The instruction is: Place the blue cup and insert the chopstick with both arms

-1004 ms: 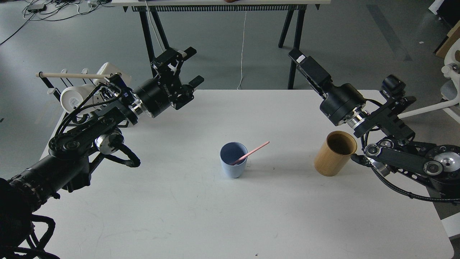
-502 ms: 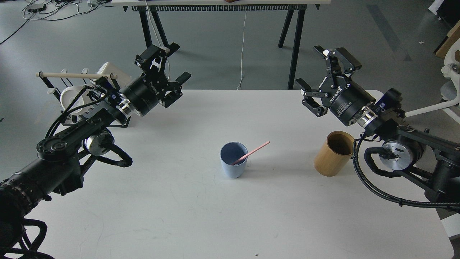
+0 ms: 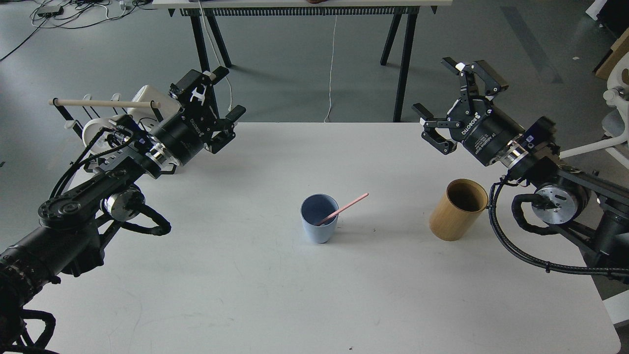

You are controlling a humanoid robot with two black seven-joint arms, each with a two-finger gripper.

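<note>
White table [image 3: 275, 300] (grey floor [image 3: 304, 59] behind): blue cup [image 3: 319, 224] holds chopstick [image 3: 342, 209].

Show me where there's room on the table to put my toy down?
The near part of the table, in front of the blue cup, is bare. So is the stretch between the cup and the bamboo cup. It's crowded at the side edges, under the arms.

— Where did the blue cup [image 3: 319, 223] stand?
— Upright near the middle of the white table [image 3: 275, 295], small, light blue, tapering toward its base.
— And the chopstick [image 3: 342, 209]?
— Thin, pale pink, its lower end inside the cup, leaning on the rim and slanting up to the right.
</note>
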